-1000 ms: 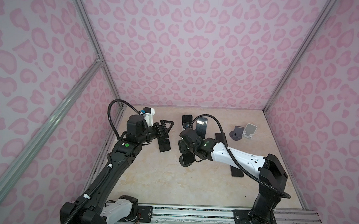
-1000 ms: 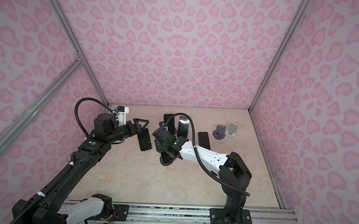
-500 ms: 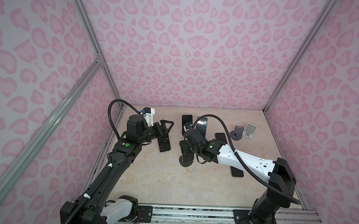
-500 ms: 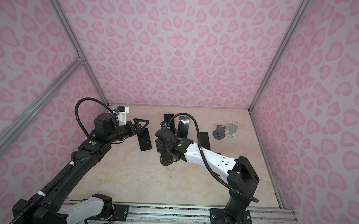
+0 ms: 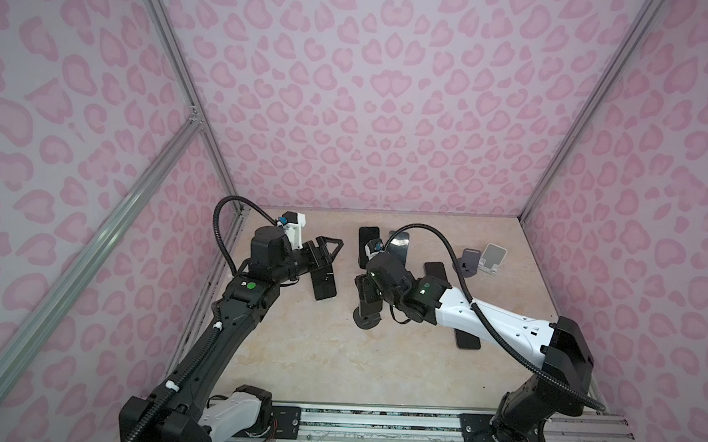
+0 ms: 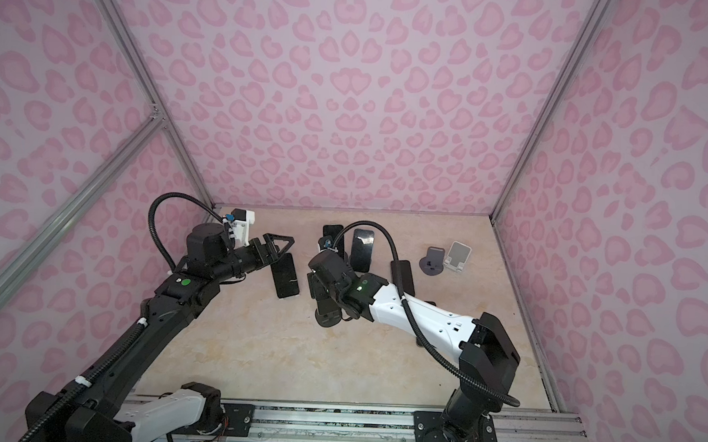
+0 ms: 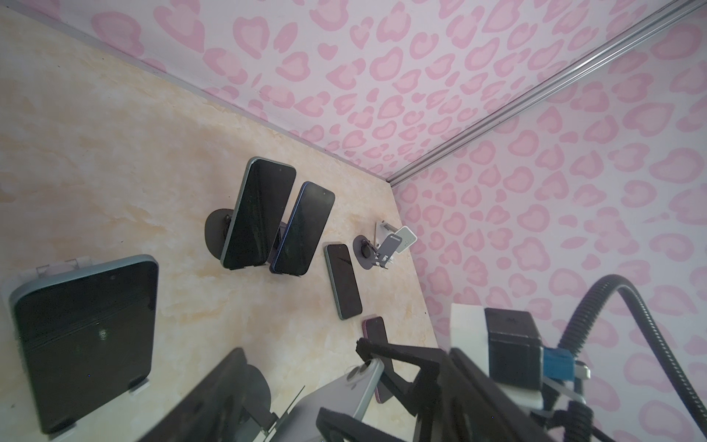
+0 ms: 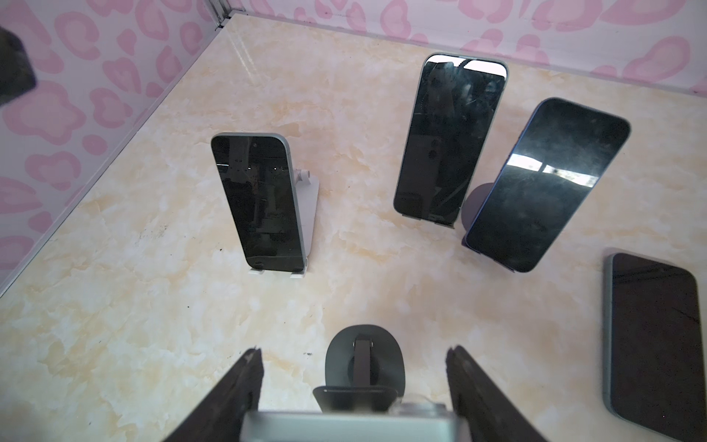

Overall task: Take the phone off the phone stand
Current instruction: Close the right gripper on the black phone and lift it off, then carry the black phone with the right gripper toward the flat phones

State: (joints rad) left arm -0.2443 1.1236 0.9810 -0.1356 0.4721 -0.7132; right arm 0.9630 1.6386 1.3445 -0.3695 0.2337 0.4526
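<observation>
One phone [image 8: 344,426]: silvery slab with rounded corners, mid-table, pinched by its long edges just above its stand [image 8: 336,367]; I cannot tell whether it has cleared the cradle.
Stand: dark, matte, with a round base, a thin hinged neck and a small lipped plate; it looks light.
Right gripper [image 8: 355,349]: black fingers pressed on both sides of the phone, holding it.
Left gripper [image 5: 326,254]: just to the left, jaws apart, empty, hovering over the neighbour phone [image 5: 324,285].
Neighbour phone: black glass leaning on a white stand [image 8: 311,199].
Far phones [image 8: 447,141]: two glossy ones, propped on stands.
Table [image 8: 134,306]: smooth, cream, marble-look.
Risk, snag: the phone's lower edge may catch the lip, so the light stand gets dragged or toppled.
Risk, slip: smooth sides give little bite, so a tilt could let it slide out.
Risk, bump: the grippers sit close, so a leftward pull could knock the left one or the neighbour phone.
</observation>
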